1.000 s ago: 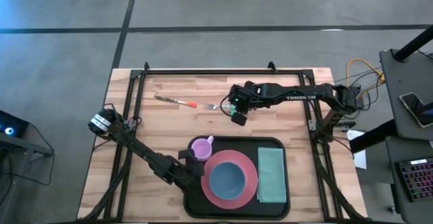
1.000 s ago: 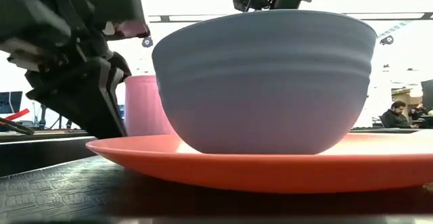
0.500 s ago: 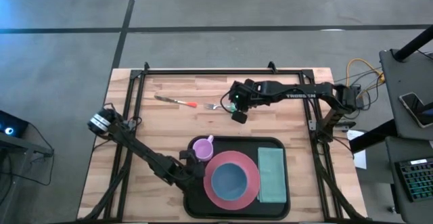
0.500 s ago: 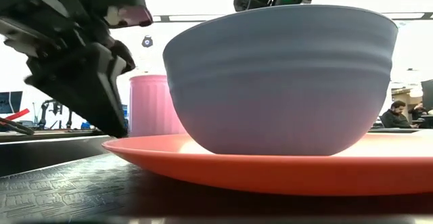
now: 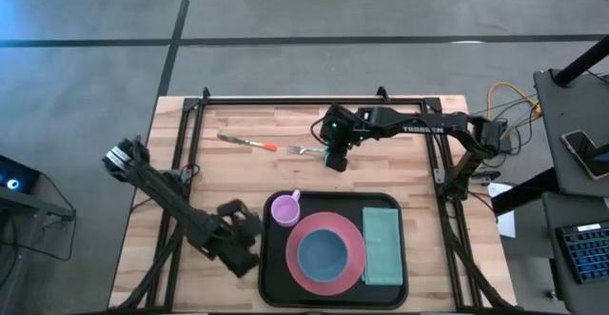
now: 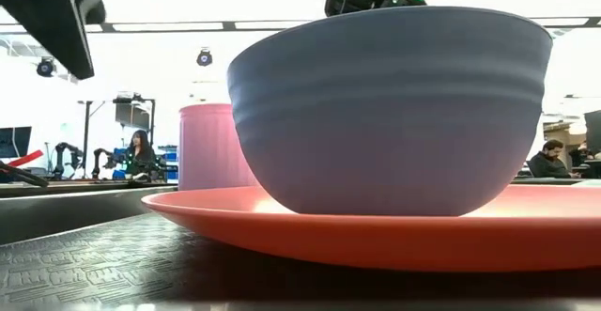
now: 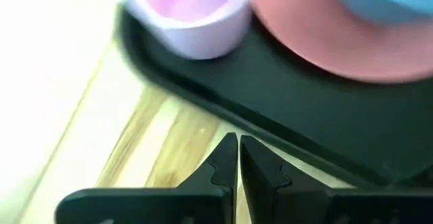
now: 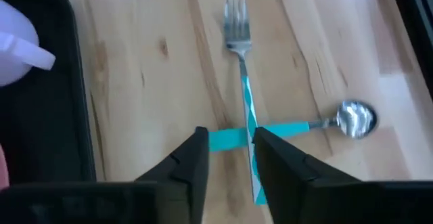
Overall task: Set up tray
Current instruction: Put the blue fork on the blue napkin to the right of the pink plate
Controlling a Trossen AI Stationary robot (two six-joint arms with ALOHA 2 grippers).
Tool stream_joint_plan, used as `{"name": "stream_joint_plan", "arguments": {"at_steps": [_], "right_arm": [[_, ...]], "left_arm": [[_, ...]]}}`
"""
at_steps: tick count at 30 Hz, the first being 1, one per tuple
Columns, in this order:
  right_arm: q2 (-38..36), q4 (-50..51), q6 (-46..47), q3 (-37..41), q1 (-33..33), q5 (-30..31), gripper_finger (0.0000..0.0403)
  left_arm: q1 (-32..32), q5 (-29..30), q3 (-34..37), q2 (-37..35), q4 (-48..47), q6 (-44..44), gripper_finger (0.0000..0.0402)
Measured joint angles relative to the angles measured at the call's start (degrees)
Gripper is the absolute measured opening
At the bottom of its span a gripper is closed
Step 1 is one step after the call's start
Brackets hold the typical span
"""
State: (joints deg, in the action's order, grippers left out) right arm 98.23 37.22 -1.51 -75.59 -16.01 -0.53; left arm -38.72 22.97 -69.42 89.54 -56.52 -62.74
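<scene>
The black tray (image 5: 273, 267) lies at the table's near edge. On it are a pink plate (image 5: 354, 239) with a blue bowl (image 5: 322, 252), a pink cup (image 5: 284, 207) and a folded green napkin (image 5: 381, 246). My left gripper (image 5: 255, 227) is shut over bare wood just left of the tray's rim (image 7: 203, 109). My right gripper (image 8: 229, 149) is open, pointing down over a fork (image 8: 238, 41) and a spoon (image 8: 354, 118), whose teal handles cross on the table between its fingers. I cannot tell whether it touches them.
A utensil with a red handle (image 5: 245, 143) lies on the wood toward the far left. A black frame rail (image 5: 285, 100) runs along the table's far edge. Bare wood lies between the tray and the cutlery. People show in the room beyond the table.
My left gripper has drawn back from the plate's left edge, toward the table's left, and now stands off the tray. The plate and bowl slid slightly to the right before it left. My right gripper has stayed in place over the fork and spoon.
</scene>
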Motion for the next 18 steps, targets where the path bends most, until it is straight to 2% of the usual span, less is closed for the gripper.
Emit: {"name": "stream_joint_plan", "arguments": {"at_steps": [5,12,18], "right_arm": [[1.25,-2.02,-1.96,-0.04,-0.07,-0.86,0.0164],[6.55,-8.22,-6.13,-0.77,-0.2,-0.76,0.0228],[12.12,-7.3,-5.33,-4.72,-0.2,9.48,0.0237]], "left_arm": [[-0.24,3.66,5.03,-8.16,-0.93,-15.11,0.0017],[-0.19,6.1,11.37,-15.56,-0.73,-23.58,0.0077],[-0.11,6.13,16.28,-20.01,-1.81,-24.41,0.0088]]}}
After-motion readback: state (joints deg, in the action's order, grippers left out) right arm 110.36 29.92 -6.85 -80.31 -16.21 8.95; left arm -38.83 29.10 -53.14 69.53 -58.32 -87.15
